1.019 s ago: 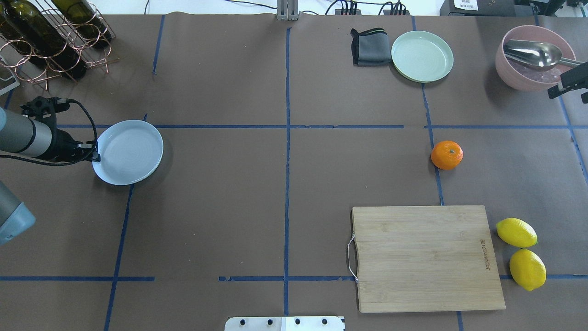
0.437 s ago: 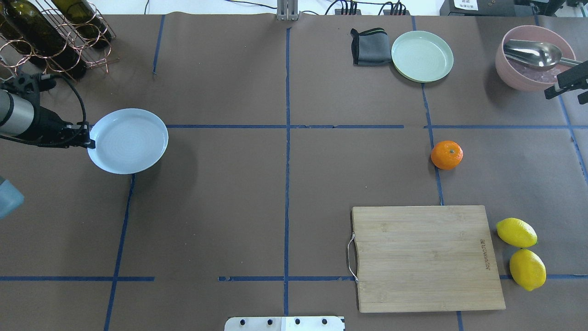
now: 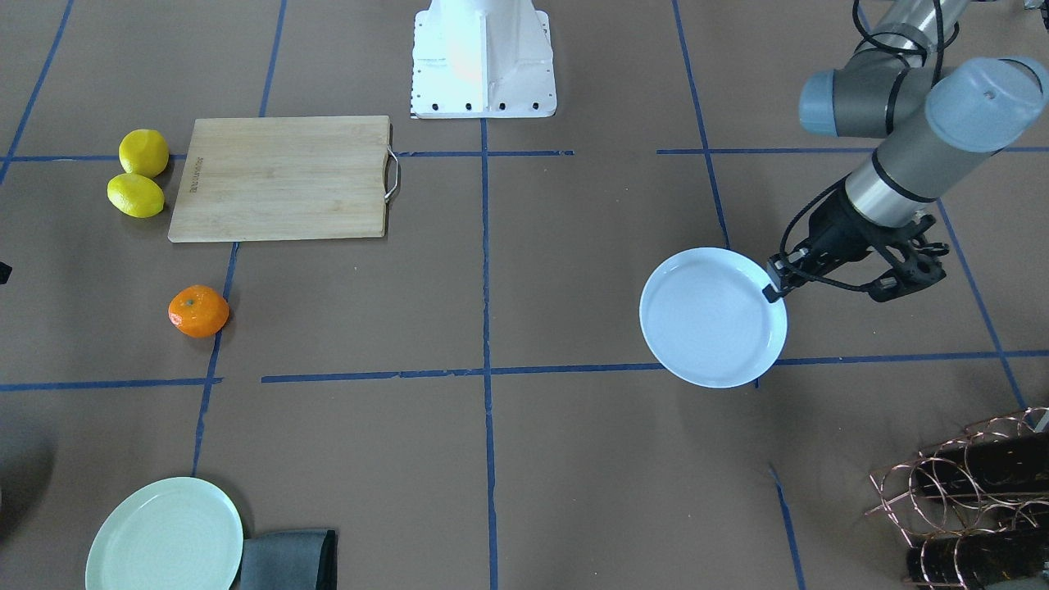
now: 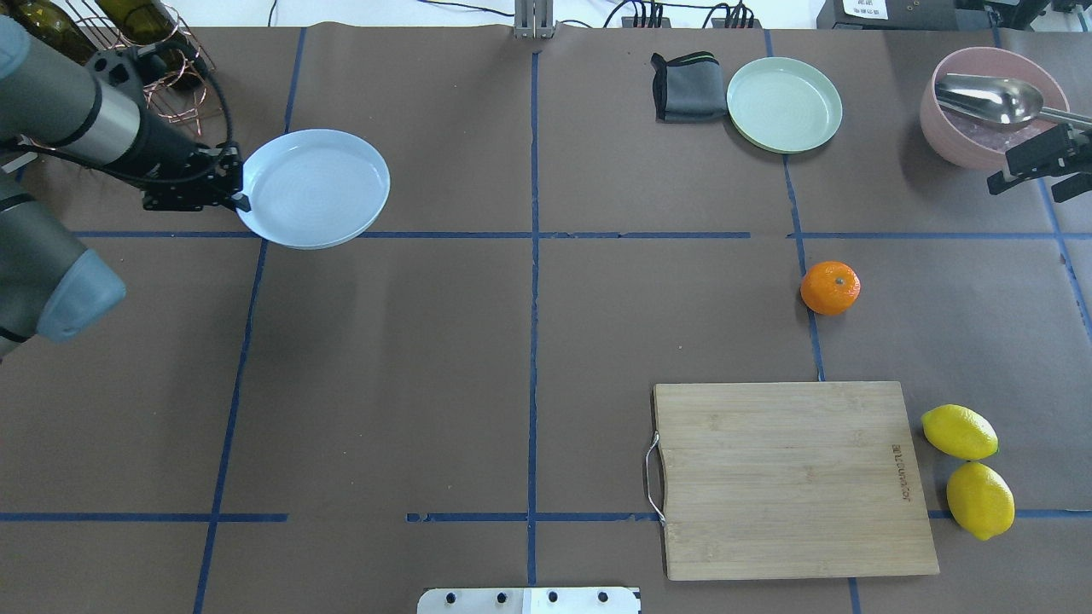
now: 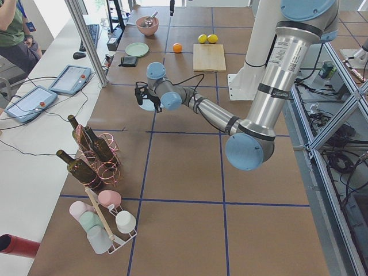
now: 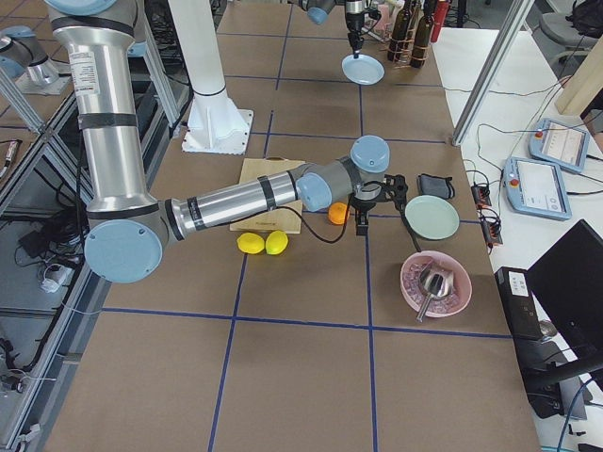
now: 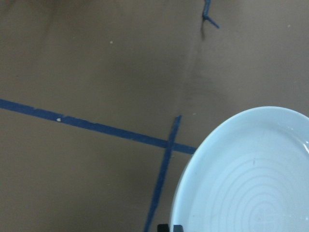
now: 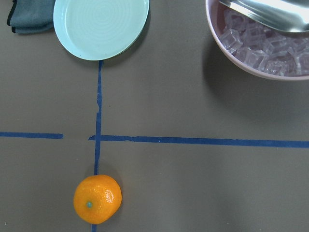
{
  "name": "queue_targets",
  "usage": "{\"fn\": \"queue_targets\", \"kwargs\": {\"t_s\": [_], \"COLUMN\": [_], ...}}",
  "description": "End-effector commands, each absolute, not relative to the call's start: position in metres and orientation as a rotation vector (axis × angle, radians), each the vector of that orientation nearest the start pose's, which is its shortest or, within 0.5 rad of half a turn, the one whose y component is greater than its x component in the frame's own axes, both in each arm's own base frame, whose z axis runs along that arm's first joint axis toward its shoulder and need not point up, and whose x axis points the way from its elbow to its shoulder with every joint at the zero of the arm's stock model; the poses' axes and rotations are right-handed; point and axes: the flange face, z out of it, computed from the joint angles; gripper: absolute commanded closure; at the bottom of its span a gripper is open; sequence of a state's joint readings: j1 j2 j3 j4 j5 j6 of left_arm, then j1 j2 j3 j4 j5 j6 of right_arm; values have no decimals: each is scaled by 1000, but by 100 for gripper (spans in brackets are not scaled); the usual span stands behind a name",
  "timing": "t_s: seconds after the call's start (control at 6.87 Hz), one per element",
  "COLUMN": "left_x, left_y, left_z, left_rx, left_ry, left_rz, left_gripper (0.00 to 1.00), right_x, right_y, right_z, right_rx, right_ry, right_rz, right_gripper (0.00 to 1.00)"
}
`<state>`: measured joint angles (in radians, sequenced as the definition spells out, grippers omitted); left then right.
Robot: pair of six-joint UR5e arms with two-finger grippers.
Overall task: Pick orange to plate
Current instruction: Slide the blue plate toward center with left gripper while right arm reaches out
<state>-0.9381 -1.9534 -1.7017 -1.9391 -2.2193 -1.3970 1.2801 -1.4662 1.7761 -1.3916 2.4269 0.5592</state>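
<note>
My left gripper (image 4: pixel 241 198) is shut on the near-left rim of the white, faintly bluish plate (image 4: pixel 313 188) and holds it off the table at the far left; the front-facing view shows the plate (image 3: pixel 711 318) hanging from the left gripper (image 3: pixel 773 288). The left wrist view shows the plate (image 7: pixel 251 179) over brown paper and blue tape. The orange (image 4: pixel 830 287) lies on a blue tape line at the right, also in the right wrist view (image 8: pixel 97 198). My right gripper (image 4: pixel 1026 188) hovers open at the far right edge, beyond the orange, with nothing in it.
A mint-green plate (image 4: pixel 784 104) and a folded grey cloth (image 4: pixel 687 87) lie at the far right. A pink bowl (image 4: pixel 938 128) holds ice and a metal spoon. A wooden cutting board (image 4: pixel 793 477) and two lemons (image 4: pixel 959 431) lie near right. A wine rack (image 4: pixel 162 51) stands far left.
The left arm has lifted the plate and carried it away from the robot and toward the table's middle. The right gripper has drifted slightly inward. The orange has not moved.
</note>
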Motion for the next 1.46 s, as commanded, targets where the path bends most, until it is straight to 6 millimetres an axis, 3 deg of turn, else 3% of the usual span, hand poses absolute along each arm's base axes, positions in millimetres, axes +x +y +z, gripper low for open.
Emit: {"fn": "queue_targets", "kwargs": {"t_s": [0.0,0.15,0.29,0.44,0.73,0.87,1.02,1.17,1.31], "left_x": [444,490,520,542,571,571,570,559,545], "left_y": [-500,-477,-467,-448,-420,-418,-418,-422,-428], "left_z": [262,247,231,228,234,240,242,233,237], "left_rx": [-139,-169,-168,-161,-155,-154,-133,-104,-96], "left_ry": [1068,1064,1068,1076,1061,1053,1049,1070,1069], "left_rz": [-519,-551,-577,-596,-567,-559,-533,-510,-522], "left_gripper": [100,100,100,100,100,92,6,0,0], "right_x": [-139,-173,-197,-212,-218,-218,-218,-222,-232], "right_y": [-527,-521,-516,-516,-514,-515,-514,-512,-509], "right_z": [459,450,446,439,438,440,439,439,439], "right_rx": [71,100,100,94,92,89,90,84,83], "right_ry": [-943,-944,-938,-942,-940,-938,-939,-939,-930], "right_rz": [72,102,123,120,116,117,116,114,112], "right_gripper": [0,0,0,0,0,0,0,0,0]}}
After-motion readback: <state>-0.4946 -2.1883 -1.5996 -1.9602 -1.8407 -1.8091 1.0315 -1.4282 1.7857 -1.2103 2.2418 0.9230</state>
